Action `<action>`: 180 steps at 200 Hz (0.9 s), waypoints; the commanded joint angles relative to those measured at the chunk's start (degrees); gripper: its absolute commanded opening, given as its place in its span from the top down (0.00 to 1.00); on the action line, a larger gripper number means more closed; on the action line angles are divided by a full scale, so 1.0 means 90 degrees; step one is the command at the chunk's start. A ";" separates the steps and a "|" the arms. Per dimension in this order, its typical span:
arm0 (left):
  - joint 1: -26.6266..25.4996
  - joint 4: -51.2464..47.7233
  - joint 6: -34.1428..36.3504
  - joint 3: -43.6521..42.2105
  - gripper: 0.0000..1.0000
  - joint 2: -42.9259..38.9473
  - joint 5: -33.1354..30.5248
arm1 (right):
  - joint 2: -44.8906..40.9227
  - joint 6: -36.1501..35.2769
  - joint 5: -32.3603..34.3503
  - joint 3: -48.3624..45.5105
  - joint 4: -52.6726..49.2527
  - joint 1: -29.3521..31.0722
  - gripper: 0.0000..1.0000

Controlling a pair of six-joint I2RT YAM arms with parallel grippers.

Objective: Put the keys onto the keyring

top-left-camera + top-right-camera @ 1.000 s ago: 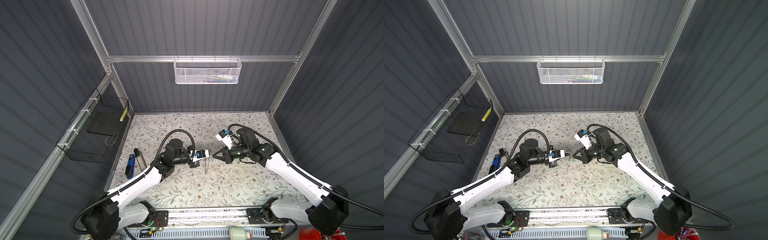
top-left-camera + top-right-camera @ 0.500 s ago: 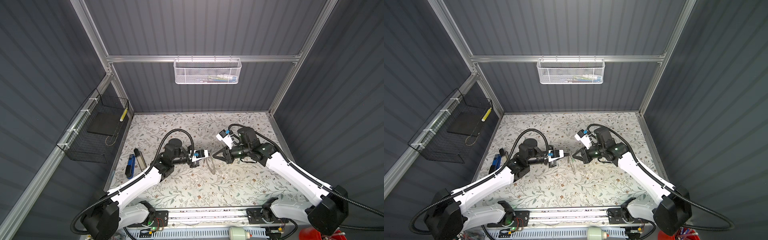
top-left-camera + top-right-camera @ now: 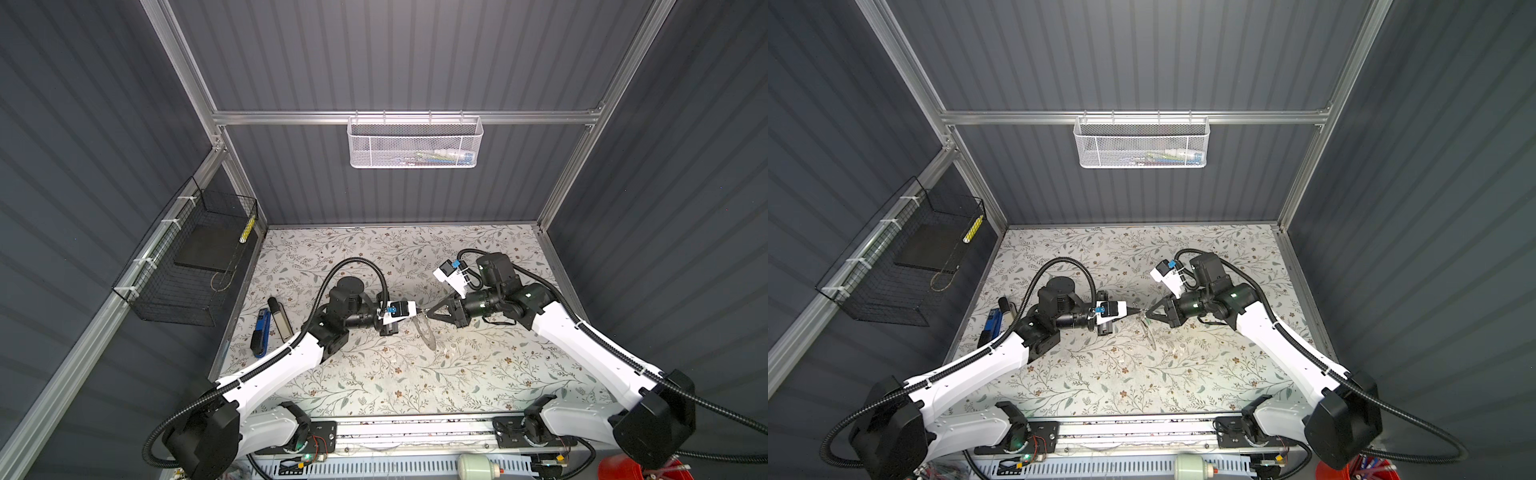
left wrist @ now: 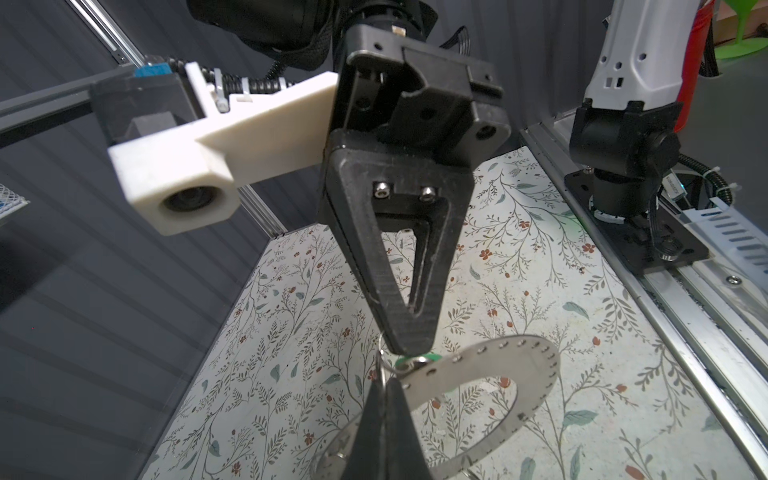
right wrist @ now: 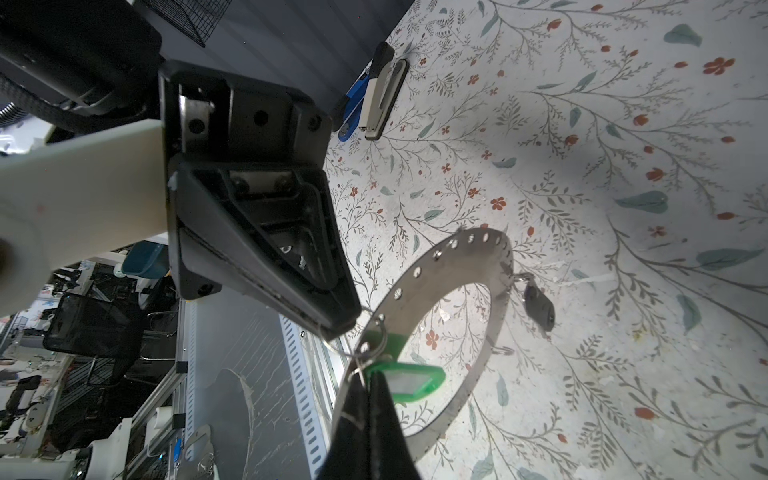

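Over the middle of the floral-patterned mat (image 3: 374,374), the flat grey metal ring-shaped keyring (image 5: 478,255) hung tilted, nearly edge-on in the top right view and a narrow open oval in the top left. From 9 o'clock the left gripper (image 3: 1137,311) pointed in, its jaws fully closed on a thin silver wire loop (image 4: 380,357) at the keyring's rim. From 3 o'clock the right gripper (image 3: 1152,314) faced it tip to tip, jaws likewise closed at that stretch of rim; whether it pinched plate or wire could not be told. Just beside that tip sat the small bright-green translucent key tag (image 5: 409,382). Across the central hole, the key with a black oval plastic head (image 5: 538,309) dangled from another rim loop. A blue stapler (image 3: 261,332) lay at the mat's 9 o'clock edge.
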 commanded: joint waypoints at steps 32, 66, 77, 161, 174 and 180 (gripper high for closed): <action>-0.0044 0.0905 -0.0151 0.0200 1.00 0.0024 0.0570 | 0.0482 0.0201 0.0214 0.0139 -0.0534 -0.0132 1.00; -0.0046 0.0946 -0.0192 0.0194 1.00 0.0042 0.0448 | 0.0515 0.0377 0.0125 0.0096 -0.0543 -0.0136 1.00; -0.0037 0.0983 -0.0229 0.0178 1.00 0.0033 0.0430 | 0.0505 0.0410 0.0139 0.0035 -0.0531 -0.0132 1.00; 0.0041 0.1028 -0.0357 0.0090 1.00 -0.0048 0.0431 | 0.0069 0.0642 0.0551 -0.0293 -0.0290 -0.0356 1.00; 0.0046 0.1051 -0.0369 0.0086 1.00 -0.0046 0.0422 | 0.0092 0.0640 0.0445 -0.0320 -0.0305 -0.0363 1.00; 0.0049 0.1062 -0.0369 0.0088 1.00 -0.0038 0.0417 | 0.0120 0.0636 0.0414 -0.0312 -0.0344 -0.0356 1.00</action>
